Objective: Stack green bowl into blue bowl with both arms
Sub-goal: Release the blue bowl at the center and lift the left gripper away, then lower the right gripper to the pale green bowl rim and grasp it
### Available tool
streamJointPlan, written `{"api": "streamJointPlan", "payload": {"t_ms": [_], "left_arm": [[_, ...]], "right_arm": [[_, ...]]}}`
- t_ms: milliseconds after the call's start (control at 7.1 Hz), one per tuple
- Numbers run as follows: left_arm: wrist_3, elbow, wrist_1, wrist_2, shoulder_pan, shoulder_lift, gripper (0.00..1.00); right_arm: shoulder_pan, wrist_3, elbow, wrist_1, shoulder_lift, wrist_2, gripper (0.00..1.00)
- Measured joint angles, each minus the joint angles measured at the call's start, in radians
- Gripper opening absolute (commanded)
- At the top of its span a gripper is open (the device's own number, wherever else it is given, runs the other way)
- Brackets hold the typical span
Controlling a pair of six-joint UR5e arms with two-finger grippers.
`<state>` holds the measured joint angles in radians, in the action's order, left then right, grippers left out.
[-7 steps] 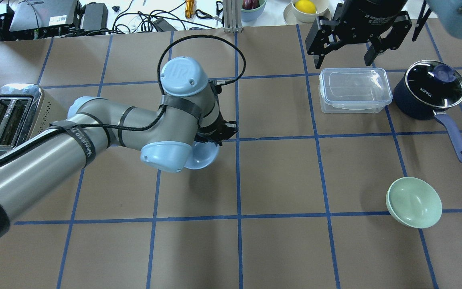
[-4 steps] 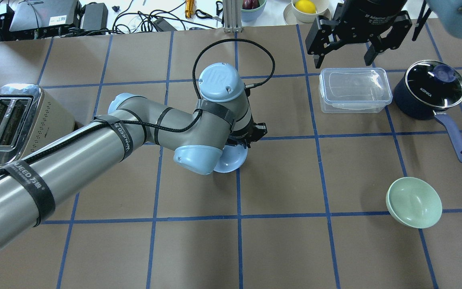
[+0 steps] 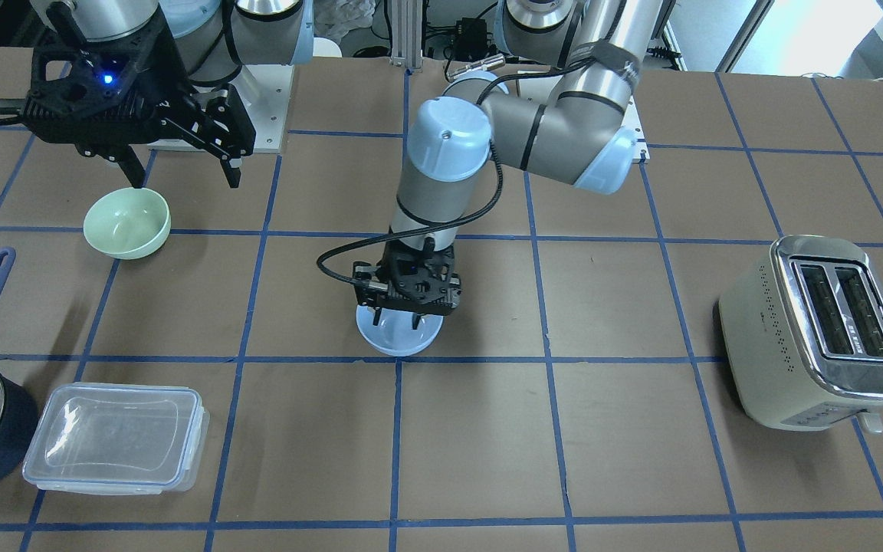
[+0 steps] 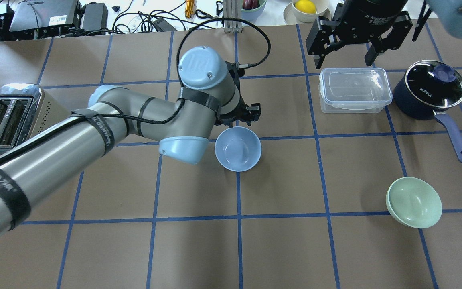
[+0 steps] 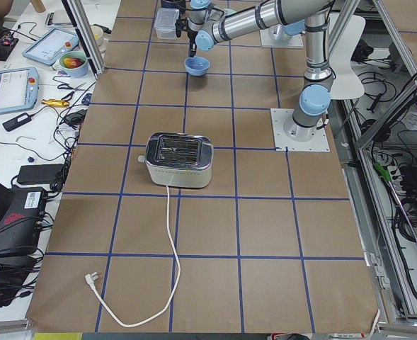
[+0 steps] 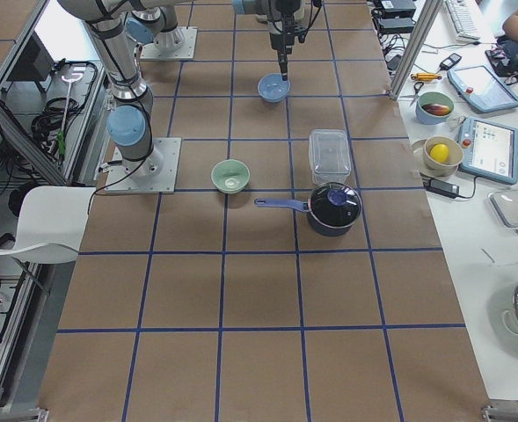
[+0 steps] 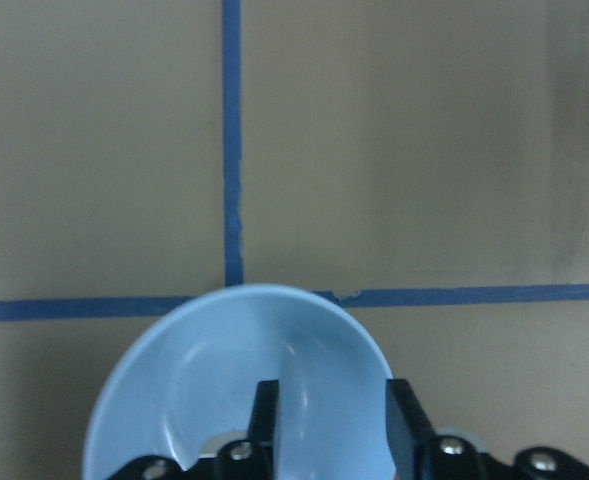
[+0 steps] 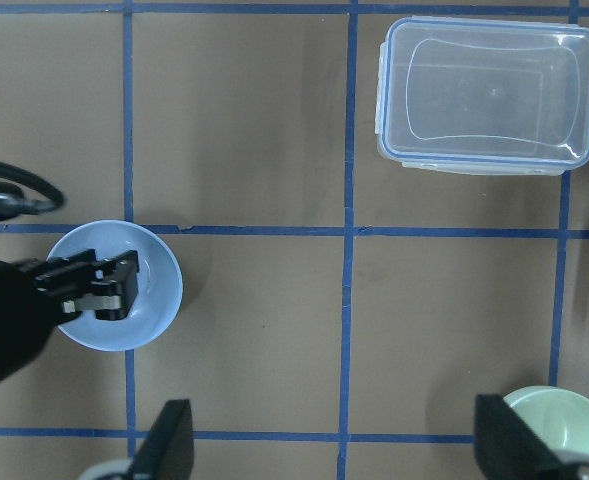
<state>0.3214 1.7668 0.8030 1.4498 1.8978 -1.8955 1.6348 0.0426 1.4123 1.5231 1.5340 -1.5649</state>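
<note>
The blue bowl [image 4: 238, 149] stands upright on the table at a crossing of blue tape lines; it also shows in the front view [image 3: 399, 341] and the left wrist view [image 7: 194, 390]. My left gripper [image 3: 395, 320] hangs straight down over the bowl's far-side half. Its jaws are partly apart with only the bowl's inside between the fingers [image 7: 266, 420], so it reads as open. The green bowl [image 4: 414, 202] stands alone at the right, also in the front view [image 3: 126, 224]. My right gripper [image 3: 181, 172] is wide open and empty, up in the air beside the green bowl.
A clear lidded container [image 4: 353, 89] and a navy saucepan [image 4: 429, 90] with its handle towards the green bowl stand at the far right. A toaster [image 4: 6, 120] stands at the far left. Cables and fruit bowls [image 4: 305, 8] lie beyond the table's far edge.
My left arm swung right with the blue bowl hidden under its wrist. The wrist then drew back towards the far side, and the bowl now shows whole on the table. The right arm has not moved.
</note>
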Motion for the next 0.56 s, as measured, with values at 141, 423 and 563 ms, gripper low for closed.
{"api": "streamJointPlan", "payload": {"t_ms": [141, 423, 563], "left_arm": [[-0.145, -0.007, 0.128, -0.023, -0.105, 0.066, 1.00], [-0.428, -0.039, 0.456, -0.037, -0.312, 0.199, 1.00], [-0.504, -0.067, 0.582, 0.004, -0.359, 0.263, 1.00]], "right_arm": [[-0.004, -0.001, 0.003, -0.005, 0.000, -0.003, 1.00], [-0.032, -0.048, 0.021, -0.024, -0.002, -0.007, 0.99], [-0.075, -0.111, 0.066, -0.025, 0.000, -0.010, 0.99]]}}
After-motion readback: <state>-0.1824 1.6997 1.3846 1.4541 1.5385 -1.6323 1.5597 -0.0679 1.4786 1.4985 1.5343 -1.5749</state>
